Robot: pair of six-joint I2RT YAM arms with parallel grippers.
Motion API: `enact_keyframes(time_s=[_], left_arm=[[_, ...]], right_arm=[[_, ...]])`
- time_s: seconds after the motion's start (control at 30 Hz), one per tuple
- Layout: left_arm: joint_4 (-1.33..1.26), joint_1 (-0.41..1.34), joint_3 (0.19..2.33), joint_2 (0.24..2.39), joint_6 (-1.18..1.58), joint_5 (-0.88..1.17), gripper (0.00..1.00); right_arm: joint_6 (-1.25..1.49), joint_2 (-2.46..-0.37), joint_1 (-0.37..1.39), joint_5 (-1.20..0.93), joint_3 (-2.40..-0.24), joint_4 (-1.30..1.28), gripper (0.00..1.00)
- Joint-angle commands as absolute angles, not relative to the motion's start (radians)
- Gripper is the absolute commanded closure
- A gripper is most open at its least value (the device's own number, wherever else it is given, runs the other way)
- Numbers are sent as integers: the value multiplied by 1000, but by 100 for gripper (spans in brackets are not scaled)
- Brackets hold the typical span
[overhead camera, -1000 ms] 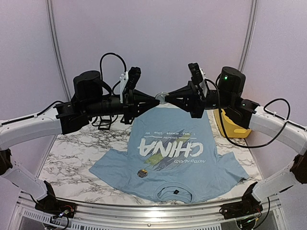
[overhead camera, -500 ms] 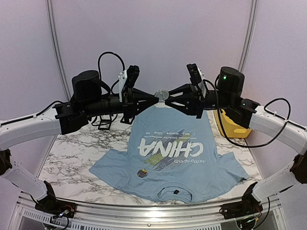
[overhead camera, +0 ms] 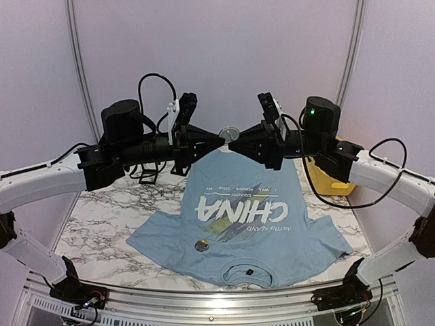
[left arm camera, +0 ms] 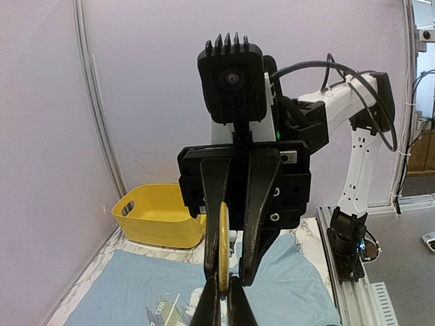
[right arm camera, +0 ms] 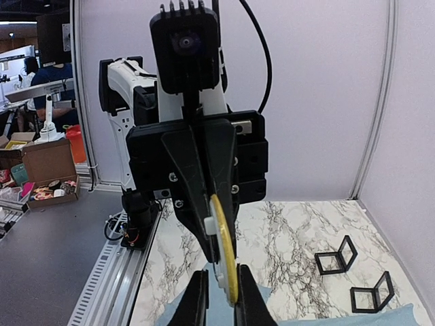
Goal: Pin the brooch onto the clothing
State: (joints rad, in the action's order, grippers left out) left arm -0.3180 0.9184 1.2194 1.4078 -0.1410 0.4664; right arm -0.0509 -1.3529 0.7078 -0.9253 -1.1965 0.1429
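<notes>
Brooch: a round disc (overhead camera: 229, 132) held in the air between the two arms, above the far hem of the shirt and not touching it.
Shirt: light blue (overhead camera: 272, 251), spread flat on the marbled desk (overhead camera: 102, 231), with its neck toward the arm bases.
Left pincer: (left arm camera: 221, 304) closed on the rim of the brooch, which sits edge-on between its fingers.
Right pincer: (right arm camera: 221, 302) its fingers stand on either side of the same disc, coming from the opposite side. I cannot tell whether they clamp it or only flank it.
Step in hand: probably a mid-air handover, or work on the clasp at the back.
Doing it well: keep one firm hold throughout and loosen one side only once the other is seated. Keep both pincers in line so the disc does not twist. Then lower it with the pin side facing a flat patch of cloth.
Loose piece: a small round thing (overhead camera: 201, 246) lies on the shirt's chest. I cannot tell what it is.
Large print: "CHINA" in white, upside down in the overhead view.
Small print: seems to read "MOTHERLAND" and "I WILL ALWAYS LOVE MY", but it is too fine to be sure.
Neck label: a dark tag (overhead camera: 248, 272), unreadable.
Brooch face: no writing can be made out.
</notes>
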Motion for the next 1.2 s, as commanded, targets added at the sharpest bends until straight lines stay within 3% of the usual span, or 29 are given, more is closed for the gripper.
enact_keyframes(time_s=[0.0, 0.3, 0.53, 1.17], left_arm=[[-359, 925, 1203, 1390, -154, 465, 100], [-359, 925, 1198, 1390, -164, 463, 100], [-359, 925, 1194, 1385, -169, 460, 100], [-207, 1000, 1229, 1400, -389, 436, 100]], right_arm=[[-28, -1355, 717, -929, -1244, 184, 87], [-24, -1353, 716, -931, -1259, 174, 77], [-28, -1360, 717, -919, -1257, 166, 94], [-95, -1433, 720, -689, -1342, -45, 100]])
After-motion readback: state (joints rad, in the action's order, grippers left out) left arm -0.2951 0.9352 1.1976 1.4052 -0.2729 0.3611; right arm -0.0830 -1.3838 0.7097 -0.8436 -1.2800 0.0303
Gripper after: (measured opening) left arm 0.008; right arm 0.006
